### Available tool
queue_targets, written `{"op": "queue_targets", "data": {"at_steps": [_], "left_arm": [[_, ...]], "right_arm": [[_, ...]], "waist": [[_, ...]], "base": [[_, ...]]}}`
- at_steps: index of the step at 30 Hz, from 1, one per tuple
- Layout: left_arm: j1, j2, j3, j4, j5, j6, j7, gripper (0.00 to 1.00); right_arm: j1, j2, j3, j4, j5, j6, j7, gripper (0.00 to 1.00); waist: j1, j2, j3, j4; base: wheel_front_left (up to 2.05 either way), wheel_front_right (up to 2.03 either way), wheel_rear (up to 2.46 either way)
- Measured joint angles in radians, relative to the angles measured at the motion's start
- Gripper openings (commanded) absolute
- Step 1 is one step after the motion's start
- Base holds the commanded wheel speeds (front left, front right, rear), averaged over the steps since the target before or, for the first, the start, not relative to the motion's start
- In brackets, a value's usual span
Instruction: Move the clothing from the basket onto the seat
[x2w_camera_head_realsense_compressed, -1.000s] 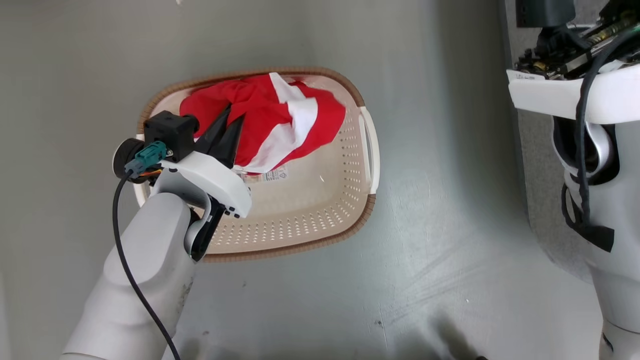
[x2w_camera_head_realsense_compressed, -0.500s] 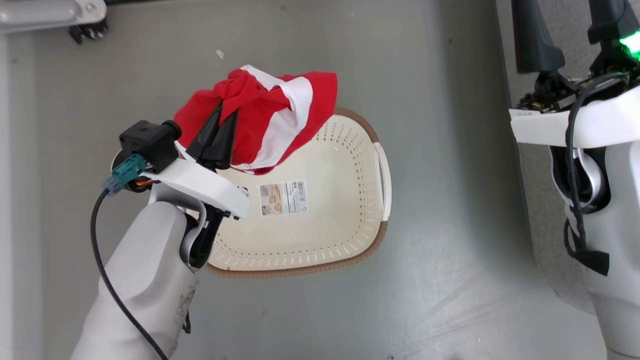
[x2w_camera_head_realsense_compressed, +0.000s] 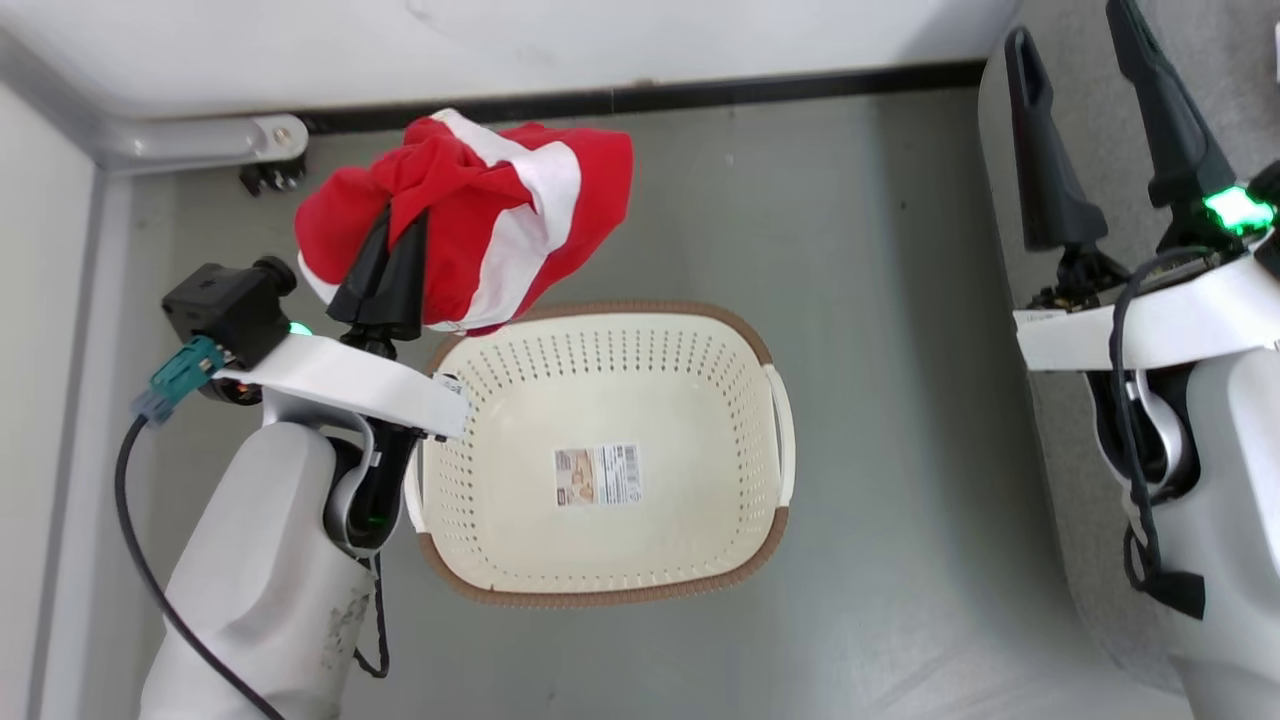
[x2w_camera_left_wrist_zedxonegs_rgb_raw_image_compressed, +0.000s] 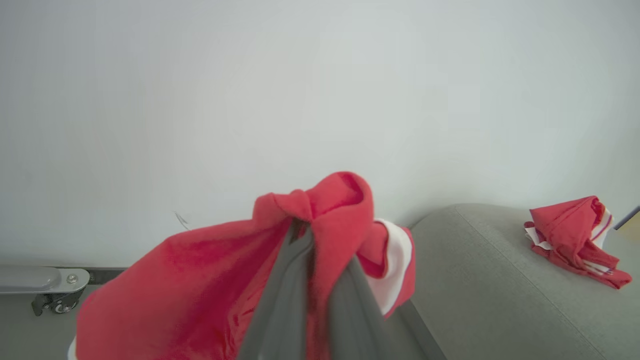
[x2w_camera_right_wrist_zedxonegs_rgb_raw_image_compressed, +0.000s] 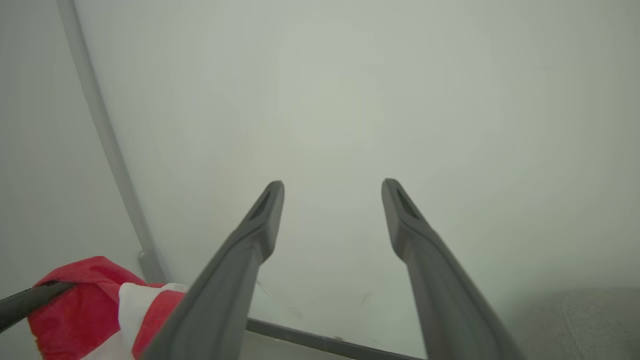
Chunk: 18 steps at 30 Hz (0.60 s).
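Head view: left gripper (x2w_camera_head_realsense_compressed: 405, 222) jaws pinching bunched red clothing (x2w_camera_head_realsense_compressed: 500, 200), held clear above far rim of basket (x2w_camera_head_realsense_compressed: 600, 598) on floor (x2w_camera_head_realsense_compressed: 900, 400). Right gripper (x2w_camera_head_realsense_compressed: 1068, 25) jaws spread wide. Left wrist view adds grey seat (x2w_camera_left_wrist_zedxonegs_rgb_raw_image_compressed: 490, 270) just right of held clothing, second red garment (x2w_camera_left_wrist_zedxonegs_rgb_raw_image_compressed: 575, 240) lying on it, well apart.
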Motion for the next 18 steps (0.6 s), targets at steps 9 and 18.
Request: {"op": "queue_targets", "data": {"at_steps": [9, 18], "left_arm": [[0.054, 0.007, 0.038, -0.059, 0.0, 0.0, 0.0, 0.0], [0.125, 0.016, 0.035, -0.076, 0.001, 0.0, 0.0, 0.0]], "right_arm": [[0.086, 0.005, -0.012, 0.021, 0.004, 0.0, 0.0, 1.0], [0.166, 0.008, 0.002, 0.038, 0.013, 0.0, 0.0, 1.0]], "waist": [[0.0, 0.0, -0.085, 0.013], [0.0, 0.0, -0.17, 0.02]], "base": [[0.0, 0.0, 0.0], [0.0, 0.0, 0.0]]}}
